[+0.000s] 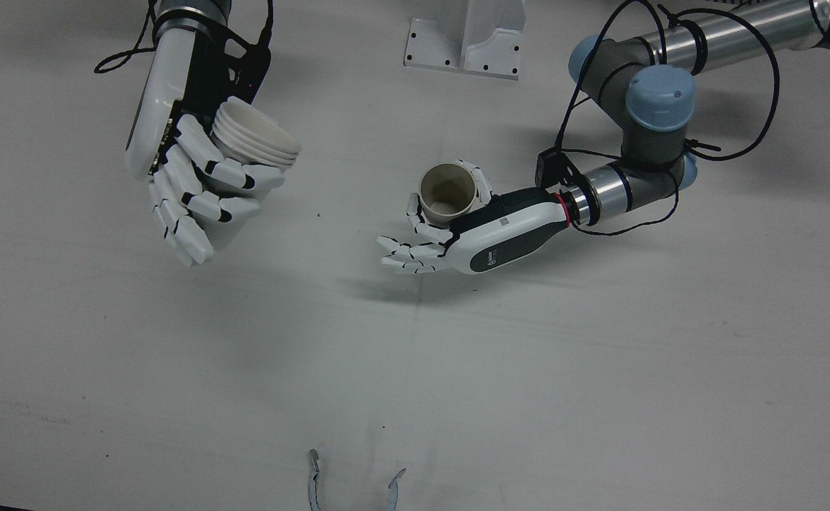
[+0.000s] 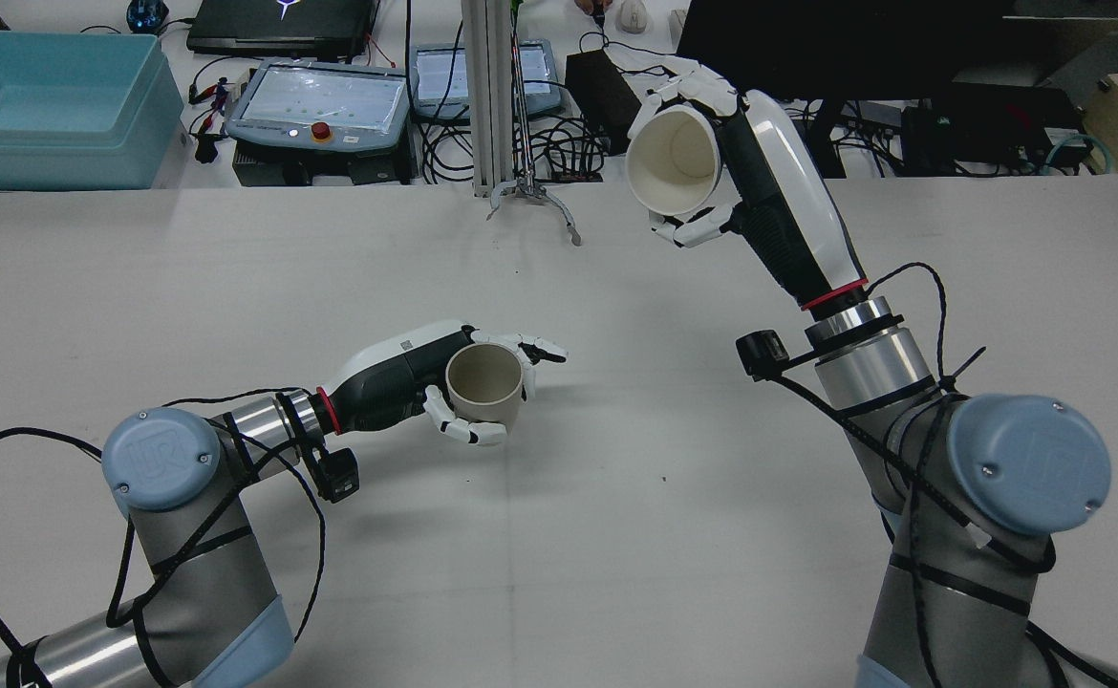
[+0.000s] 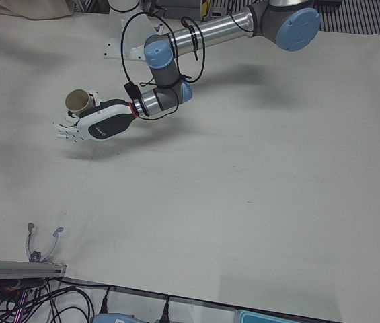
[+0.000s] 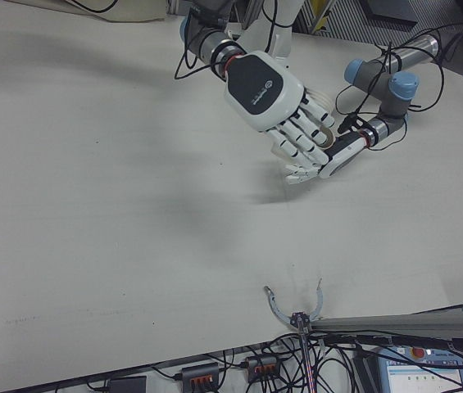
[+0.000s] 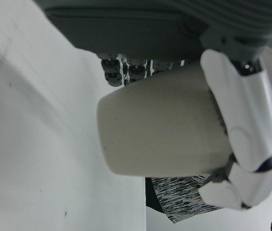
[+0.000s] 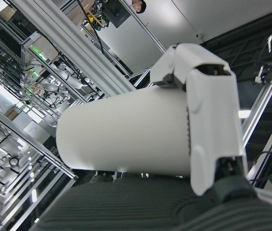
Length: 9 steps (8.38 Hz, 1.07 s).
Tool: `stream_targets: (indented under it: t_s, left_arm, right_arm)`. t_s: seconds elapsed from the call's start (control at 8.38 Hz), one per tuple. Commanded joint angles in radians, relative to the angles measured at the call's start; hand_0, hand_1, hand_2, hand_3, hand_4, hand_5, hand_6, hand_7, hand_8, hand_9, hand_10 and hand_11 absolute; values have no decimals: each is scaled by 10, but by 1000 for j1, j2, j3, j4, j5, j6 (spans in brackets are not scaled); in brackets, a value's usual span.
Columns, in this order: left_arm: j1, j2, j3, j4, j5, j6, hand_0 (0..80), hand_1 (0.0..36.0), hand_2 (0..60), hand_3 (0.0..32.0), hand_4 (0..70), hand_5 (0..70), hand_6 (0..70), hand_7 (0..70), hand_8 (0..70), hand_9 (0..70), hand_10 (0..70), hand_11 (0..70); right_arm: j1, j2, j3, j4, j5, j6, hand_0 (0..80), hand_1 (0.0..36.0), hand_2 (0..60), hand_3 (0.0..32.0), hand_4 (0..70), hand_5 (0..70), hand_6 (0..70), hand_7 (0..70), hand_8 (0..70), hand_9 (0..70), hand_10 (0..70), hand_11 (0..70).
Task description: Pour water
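One cup was held in the left hand and a stack of nested cups in the right. Nearest the rear camera, the left arm (image 2: 186, 497) reached forward low over the counter (image 2: 616, 535). The left hand (image 2: 425, 373) was closed around the beige cup (image 2: 485, 384), with fingers (image 2: 463, 430) wrapped against the cup wall on both sides. The beige cup was held close to upright, mouth facing up, over the middle of the counter. In the front view the same beige cup (image 1: 447, 193) showed an open mouth with a dark interior; whether it held liquid could not be determined. Its base was clear of the counter. The remaining fingers of the left hand (image 1: 486, 234) were extended past the cup.

Farther away, the right arm (image 2: 941, 497) rose from the counter edge and lifted the right hand (image 2: 750, 182) well above the surface. The right hand was clamped on the stack of white cups (image 2: 674, 161), which was tilted on its side with its mouth turned toward the rear camera. In the front view the white stack (image 1: 259, 135) showed several nested rims, with fingers (image 1: 195, 177) curled over it. The beige cup and the stack were well apart.

Beyond the counter lay a blue bin (image 2: 53, 105), two tablet screens (image 2: 320, 100) and loose cables (image 2: 559, 143).
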Motion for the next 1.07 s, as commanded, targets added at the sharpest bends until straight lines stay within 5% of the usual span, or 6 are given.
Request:
stream_targets:
  t_s: [0.0, 0.36, 0.96]
  left_arm:
    - [1, -3, -12, 1, 0, 0, 492, 281, 600, 0, 700, 503, 187, 204, 119, 118, 72, 109]
    - [19, -4, -17, 2, 0, 1, 498, 284, 600, 0, 700, 503, 179, 201, 117, 115, 69, 106]
    - [17, -4, -18, 2, 0, -2, 505, 289, 600, 0, 700, 508, 182, 202, 118, 116, 69, 107]
  right_arm:
    - [-137, -1, 117, 6, 13, -446, 698, 360, 600, 0, 377, 700, 252, 456, 106, 177, 97, 181]
    - [-199, -16, 94, 4, 92, -578, 797, 360, 600, 0, 374, 700, 242, 420, 92, 151, 87, 169]
    - [-196, -17, 112, 17, 126, -617, 800, 360, 600, 0, 394, 700, 250, 412, 87, 140, 88, 173]
